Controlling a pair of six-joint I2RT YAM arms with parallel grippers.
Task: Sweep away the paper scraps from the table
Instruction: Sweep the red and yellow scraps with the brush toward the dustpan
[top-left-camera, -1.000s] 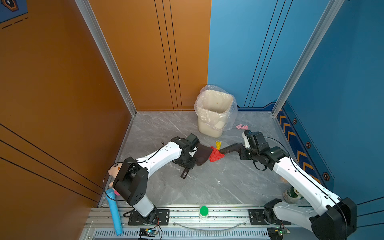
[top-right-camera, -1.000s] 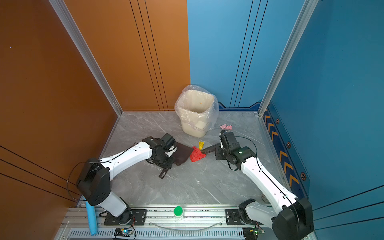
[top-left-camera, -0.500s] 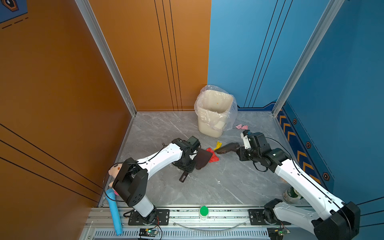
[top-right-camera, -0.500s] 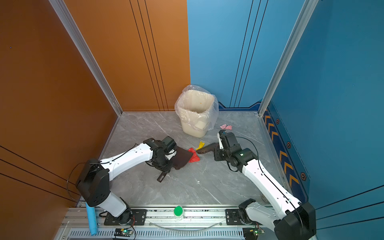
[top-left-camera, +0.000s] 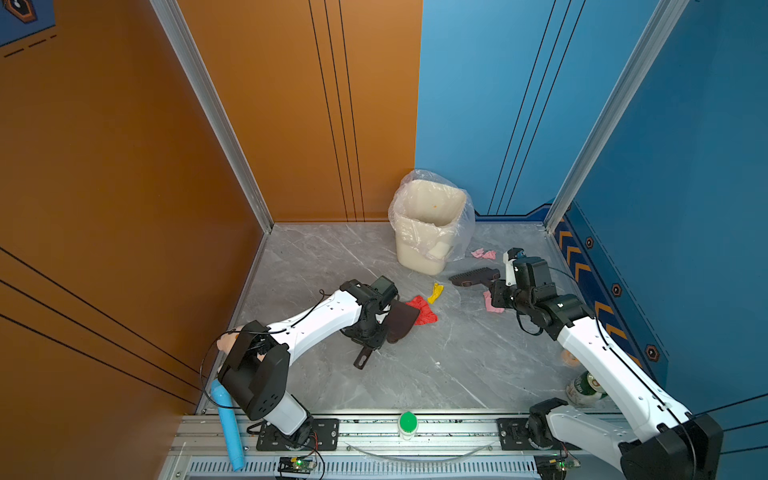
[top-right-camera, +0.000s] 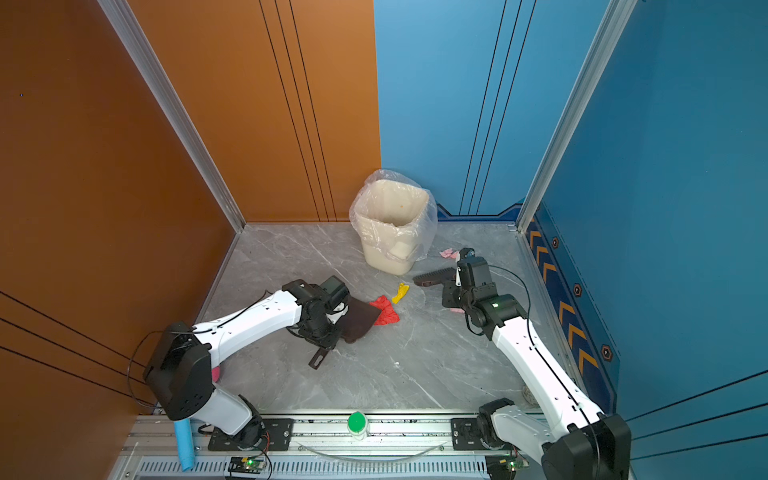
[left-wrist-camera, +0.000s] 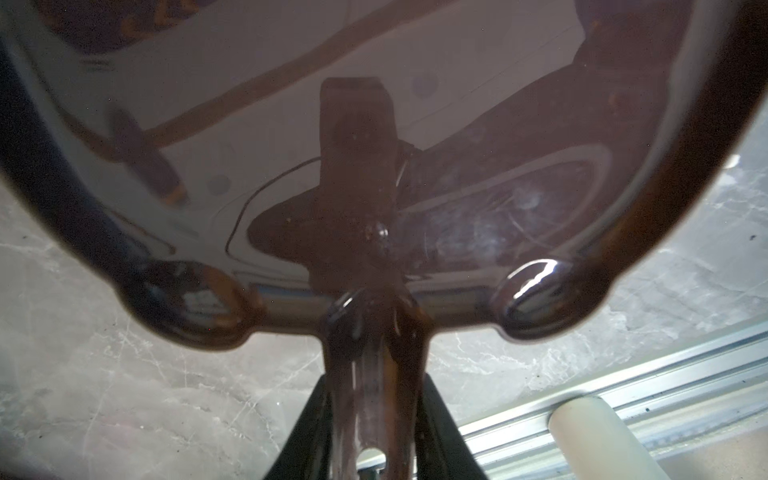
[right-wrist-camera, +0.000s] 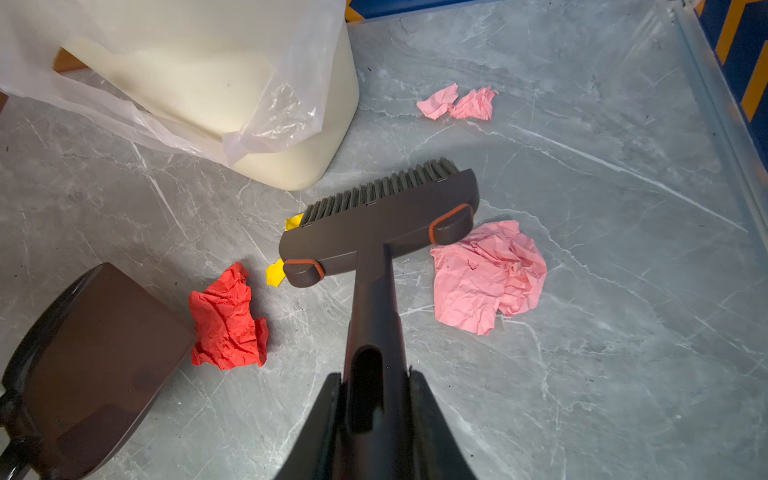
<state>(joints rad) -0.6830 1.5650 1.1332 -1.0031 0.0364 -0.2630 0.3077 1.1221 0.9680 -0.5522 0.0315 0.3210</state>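
The paper scraps lie on the grey table (top-left-camera: 415, 374): a red one (top-left-camera: 424, 311) (right-wrist-camera: 226, 320) at the lip of the dark brown dustpan (top-left-camera: 402, 326) (right-wrist-camera: 95, 365), a yellow one (top-left-camera: 435, 292), a large pink one (right-wrist-camera: 486, 274) (top-left-camera: 491, 302) beside the brush head, and two small pink ones (top-left-camera: 483, 253) (right-wrist-camera: 457, 103) farther back. My left gripper (top-left-camera: 369, 336) (left-wrist-camera: 374, 386) is shut on the dustpan's handle. My right gripper (top-left-camera: 496, 291) (right-wrist-camera: 376, 378) is shut on the handle of the dark brush (top-left-camera: 473, 277) (right-wrist-camera: 382, 216), whose head is lifted between the yellow and the large pink scrap.
A cream bin (top-left-camera: 428, 226) lined with a clear bag stands at the back middle. A green-capped bottle (top-left-camera: 407, 424) sits on the front rail, a green bottle (top-left-camera: 582, 388) at the near right, a blue tube (top-left-camera: 228, 428) at the near left. Walls close three sides.
My right gripper has drawn the brush back from the red scrap toward the far right, uncovering the large pink scrap. The dustpan has turned slightly, its lip at the red scrap.
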